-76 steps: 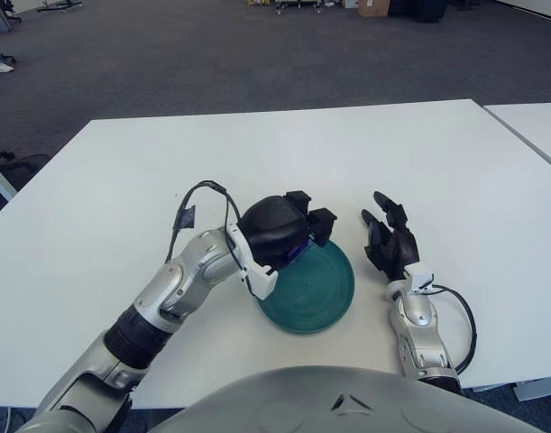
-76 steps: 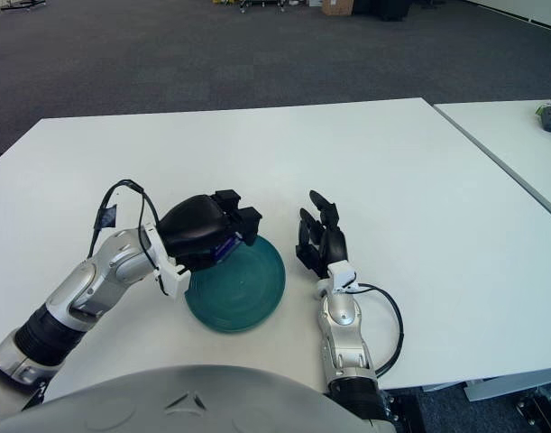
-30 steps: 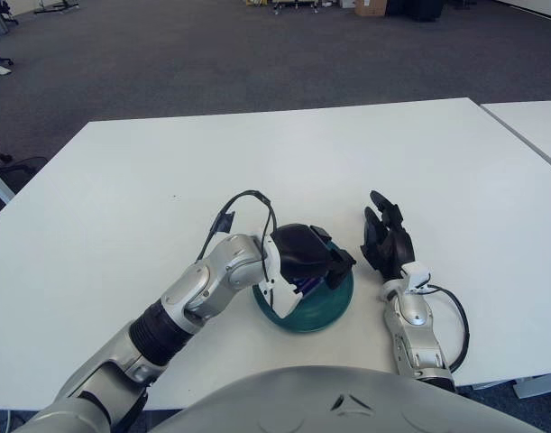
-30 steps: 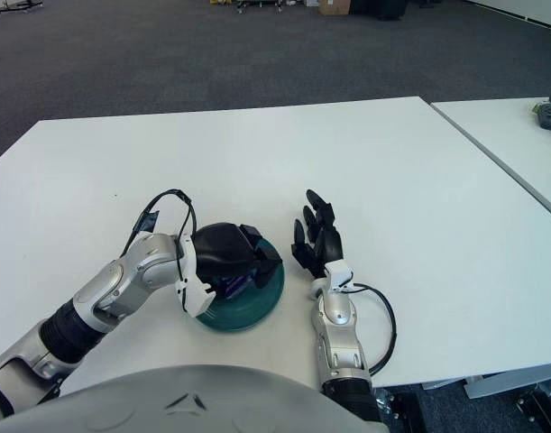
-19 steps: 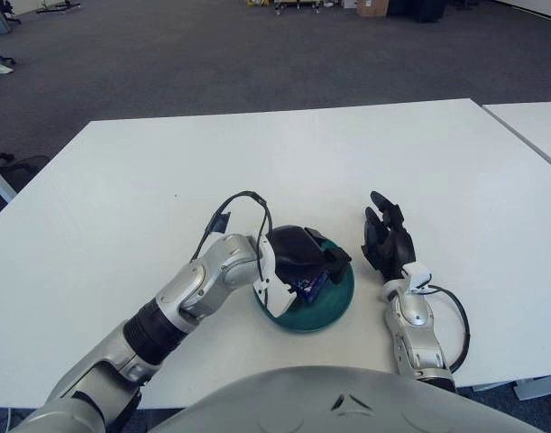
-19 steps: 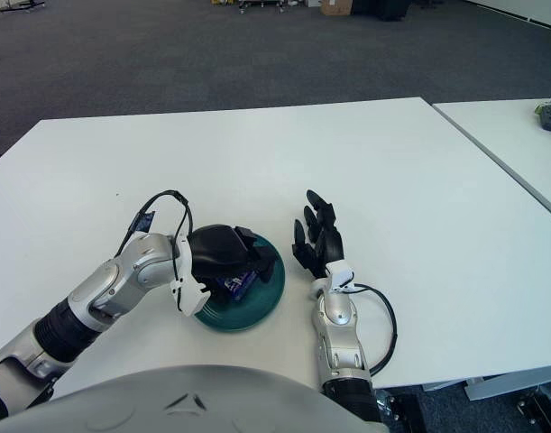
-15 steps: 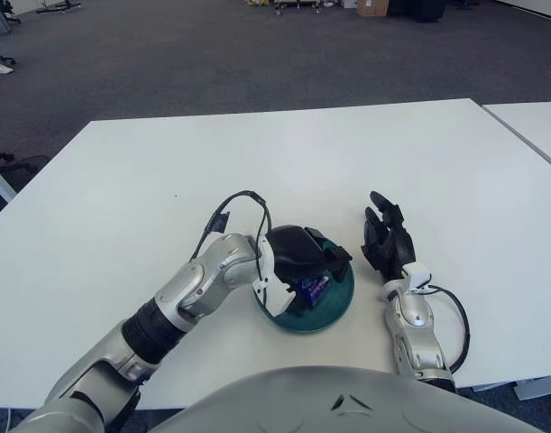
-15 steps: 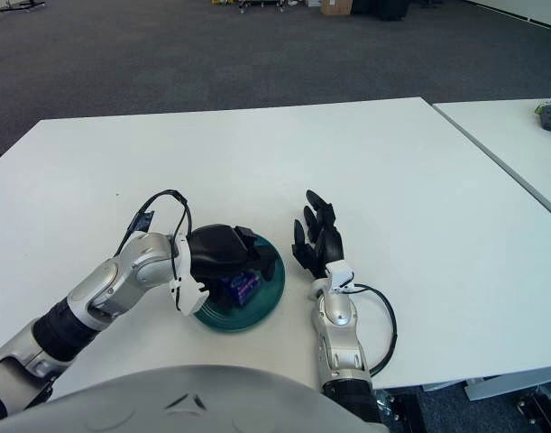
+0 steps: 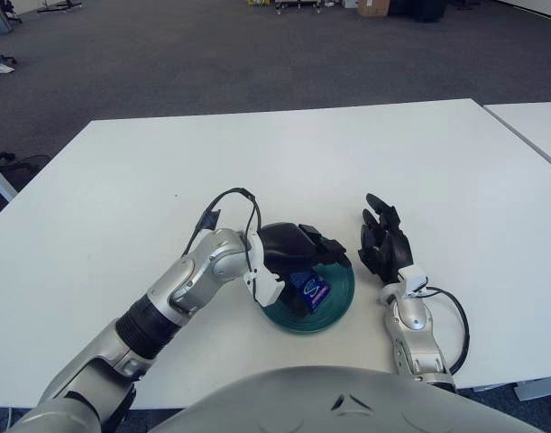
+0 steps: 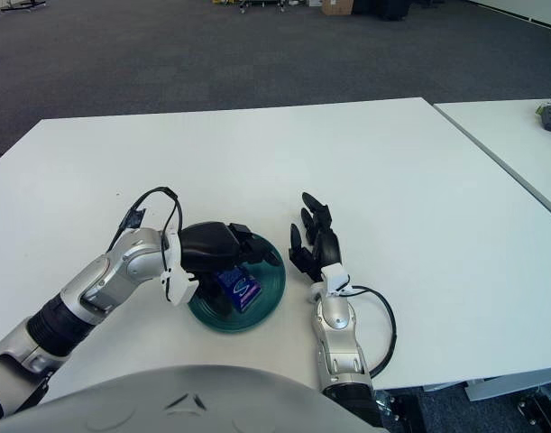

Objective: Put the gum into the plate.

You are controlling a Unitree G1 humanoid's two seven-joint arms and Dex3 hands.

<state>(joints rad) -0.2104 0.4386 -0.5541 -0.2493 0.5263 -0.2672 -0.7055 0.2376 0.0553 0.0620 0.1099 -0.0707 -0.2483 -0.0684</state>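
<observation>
1. Table [image 9: 419, 153] — a broad white top carrying everything in play, with grey carpet beyond its far edge.

2. Left hand [image 9: 298, 248] — at work over the left side and far rim of the plate, palm down, fingers loosened and spread, gripping nothing. Its fingertips point toward the robot's right, above the packet rather than around it.

3. Right hand [image 9: 386, 245] — idle, showing just beside the plate on its right, fingers extended and apart, holding nothing.

4. Plate [image 9: 338, 298] — a dark green dish near the table's front edge, between the two hands.

5. Gum [image 9: 311, 291] — a small blue packet lying flat inside the plate, a little toward its near side. It sits just below and to the near side of the left hand's fingers; whether a fingertip touches it cannot be told from either eye. Its long axis appears to run diagonally, from far-left to near-right.

6. Judgement — the packet lies in the dish, so the placing looks done. The left hand is much the nearer, almost on top of the gum, and the next move probably calls for it to lift clear up and to the robot's left — away from the packet — without dragging it over the rim.
</observation>
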